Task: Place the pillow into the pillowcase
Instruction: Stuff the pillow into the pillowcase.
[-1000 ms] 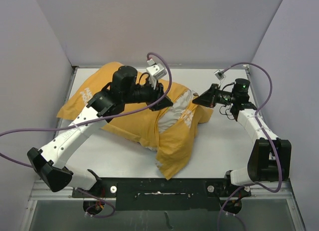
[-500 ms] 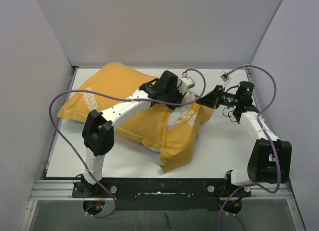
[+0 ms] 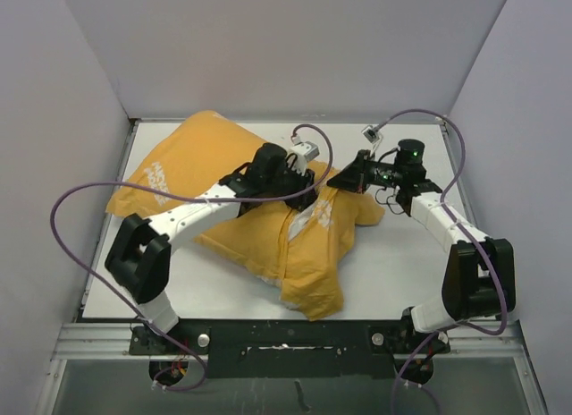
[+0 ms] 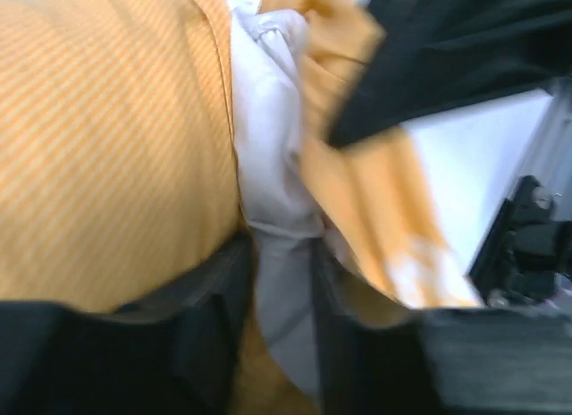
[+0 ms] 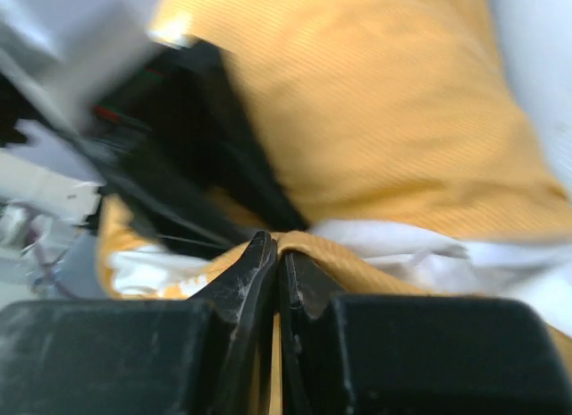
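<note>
Right jaws have shifted left toward frame centre, pinching the pillowcase (image 5: 384, 102) rim; left jaws are opening at the pillow (image 4: 268, 165). Better keep the rim steady and feed the pillow deeper.

Crumpled mustard-yellow fabric pillowcase (image 3: 259, 241) on white table (image 3: 393, 263).
Its opening shows plump white pillow (image 3: 302, 223); left gripper (image 3: 308, 196) and right gripper (image 3: 336, 180) both there.
</note>
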Robot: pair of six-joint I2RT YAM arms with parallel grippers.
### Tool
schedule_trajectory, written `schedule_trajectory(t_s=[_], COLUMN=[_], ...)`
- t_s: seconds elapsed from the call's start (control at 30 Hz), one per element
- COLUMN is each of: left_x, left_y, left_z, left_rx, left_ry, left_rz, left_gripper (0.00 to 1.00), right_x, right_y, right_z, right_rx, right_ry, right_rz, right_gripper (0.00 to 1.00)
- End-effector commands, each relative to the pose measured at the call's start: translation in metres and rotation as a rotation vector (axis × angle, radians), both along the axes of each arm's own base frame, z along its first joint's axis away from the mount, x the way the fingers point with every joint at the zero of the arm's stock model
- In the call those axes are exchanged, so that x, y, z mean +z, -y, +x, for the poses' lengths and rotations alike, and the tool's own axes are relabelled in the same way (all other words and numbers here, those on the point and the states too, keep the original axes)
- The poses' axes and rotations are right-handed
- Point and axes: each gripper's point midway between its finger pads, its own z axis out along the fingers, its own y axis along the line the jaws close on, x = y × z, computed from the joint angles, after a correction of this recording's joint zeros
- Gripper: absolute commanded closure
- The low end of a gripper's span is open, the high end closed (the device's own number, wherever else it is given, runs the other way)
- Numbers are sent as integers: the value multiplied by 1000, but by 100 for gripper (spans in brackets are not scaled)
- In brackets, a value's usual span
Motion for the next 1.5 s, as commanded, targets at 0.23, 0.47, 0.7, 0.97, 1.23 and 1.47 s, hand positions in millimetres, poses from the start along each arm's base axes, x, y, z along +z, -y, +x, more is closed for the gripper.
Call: schedule_trajectory(t_s=[0.23, 0.47, 0.7, 0.97, 1.23, 1.47], left_x=[154, 101, 57, 102, 164, 173], left_y=[-80, -74, -57, -4, 31, -59], left_z=[-51, -88, -59, -107, -161, -85], left_rx=[207, 217, 254, -31, -264, 226], left_ry=[11, 91, 167, 239, 261, 367], left_rz=[-300, 98, 337, 188, -37, 74], left_gripper=[44, 44, 74, 100, 74, 40], right_x=[-114, -41, 4, 21, 52, -46], right_y=[44, 28, 23, 21, -29, 16], right_z=[37, 16, -9, -7, 45, 64], right_rx=[-226, -103, -44, -69, -72, -184], right_ry=[-92, 77, 207, 259, 266, 63], right_rz=[-348, -86, 21, -15, -61, -161], right_gripper=[100, 100, 100, 100, 97, 95])
